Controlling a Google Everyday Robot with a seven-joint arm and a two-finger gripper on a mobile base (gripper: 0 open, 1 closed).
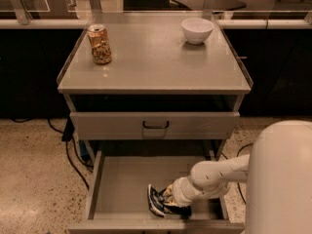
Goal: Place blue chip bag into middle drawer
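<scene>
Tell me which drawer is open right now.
The middle drawer, the lower one, pulled out below the shut drawer front with the black handle. The gripper is down inside it, at the blue chip bag.
</scene>
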